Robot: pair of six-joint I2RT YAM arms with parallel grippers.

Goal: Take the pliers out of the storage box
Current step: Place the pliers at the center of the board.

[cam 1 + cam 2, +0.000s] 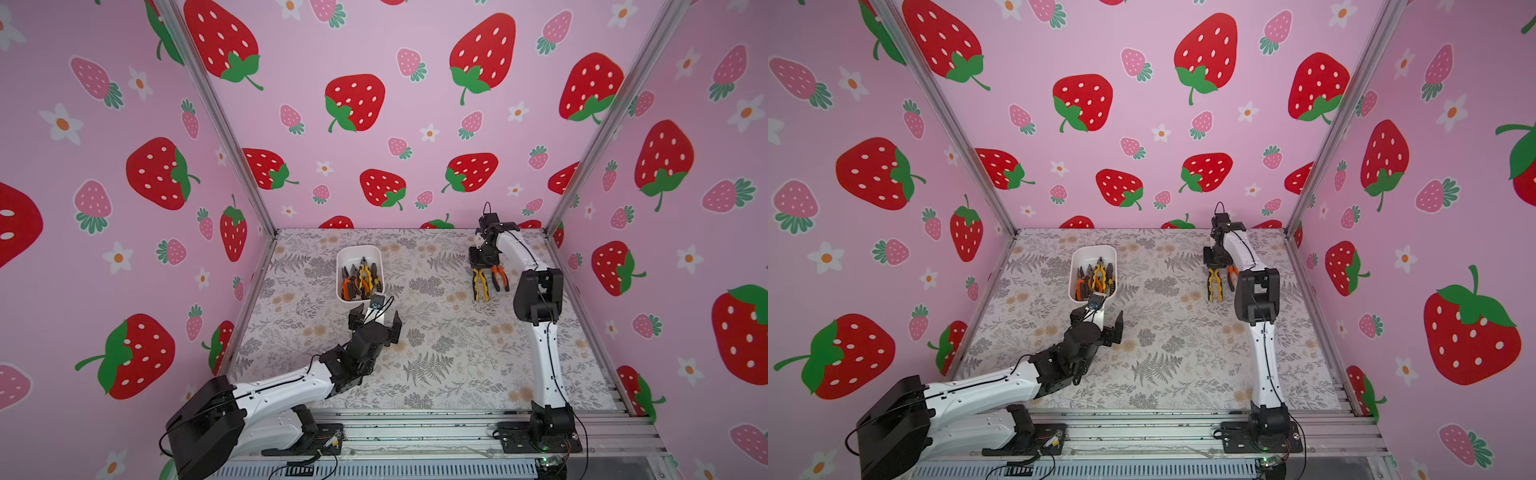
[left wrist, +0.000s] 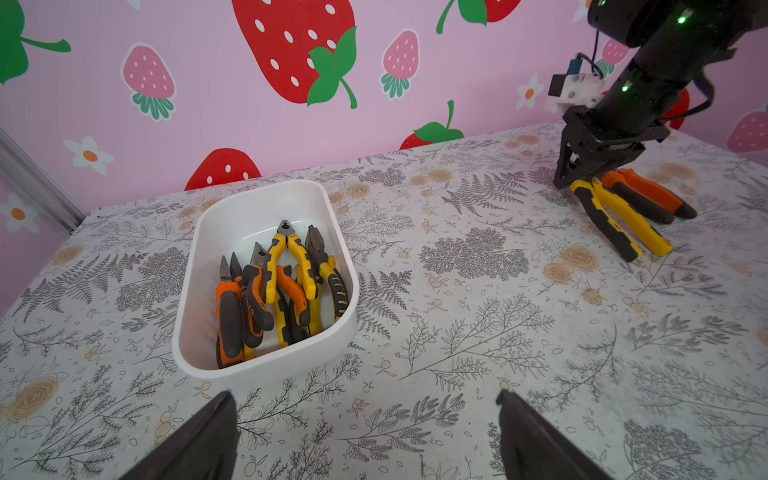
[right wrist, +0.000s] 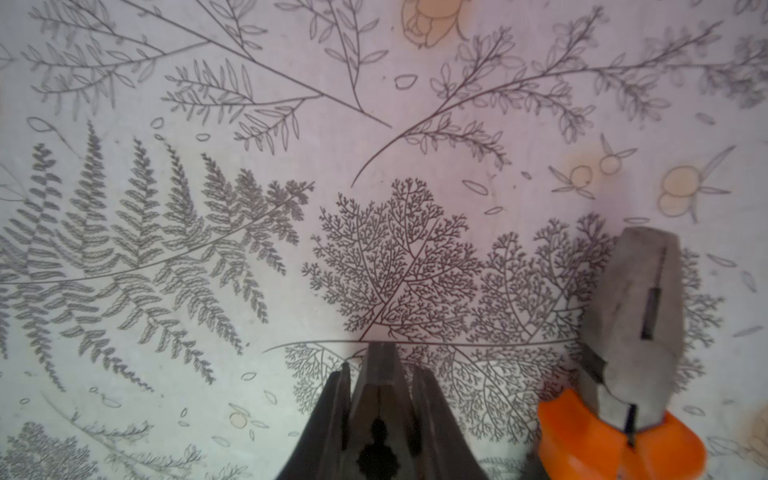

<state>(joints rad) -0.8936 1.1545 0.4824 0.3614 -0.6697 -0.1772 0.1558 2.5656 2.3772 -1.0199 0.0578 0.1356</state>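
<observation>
The right gripper (image 2: 575, 178) clamps the head of yellow-and-black-handled pliers (image 2: 619, 220), orange-handled pliers (image 2: 648, 195) lying just beside it. The left gripper (image 2: 365, 395) gapes wide, just before it the white plastic tub (image 2: 266, 370) of mixed pliers (image 2: 286, 274).

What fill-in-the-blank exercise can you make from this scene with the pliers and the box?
1. The right hand is shut on the held pliers, whose handles are black and ___.
2. The second pair, lying beside them, has handles of black and ___.
3. The left hand, near the storage box, is ___.
Missing words: yellow; orange; open.
</observation>
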